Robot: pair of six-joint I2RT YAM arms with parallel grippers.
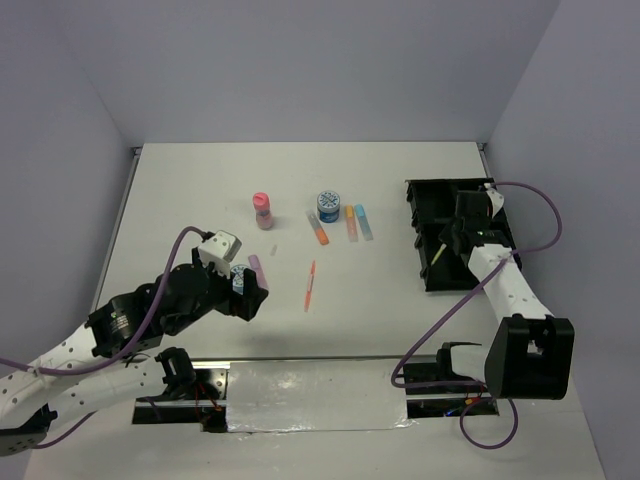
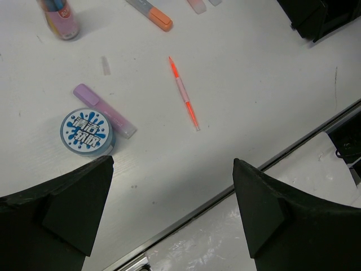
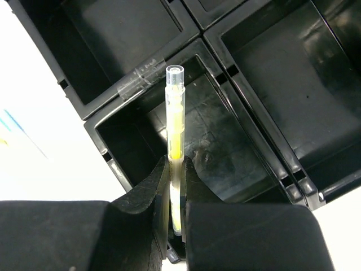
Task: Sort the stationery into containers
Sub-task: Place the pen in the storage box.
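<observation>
My right gripper (image 1: 455, 240) is shut on a thin yellow pen (image 3: 175, 130) and holds it over a compartment of the black organiser tray (image 3: 254, 121) at the right (image 1: 430, 200). My left gripper (image 1: 250, 290) is open and empty (image 2: 172, 197), well above the table near a blue-white round tub (image 2: 86, 131) and a purple marker (image 2: 104, 110). A thin orange pen (image 2: 183, 93) lies to the right of them. Farther back are a pink bottle (image 1: 263, 210), a second tub (image 1: 328, 206), two orange markers (image 1: 317, 229) and a blue marker (image 1: 365, 222).
A metal strip (image 2: 237, 186) marks the table's near edge, with a shiny plate (image 1: 310, 395) between the arm bases. The tray's other compartments (image 3: 130, 39) look empty. Walls enclose the table at the back and sides.
</observation>
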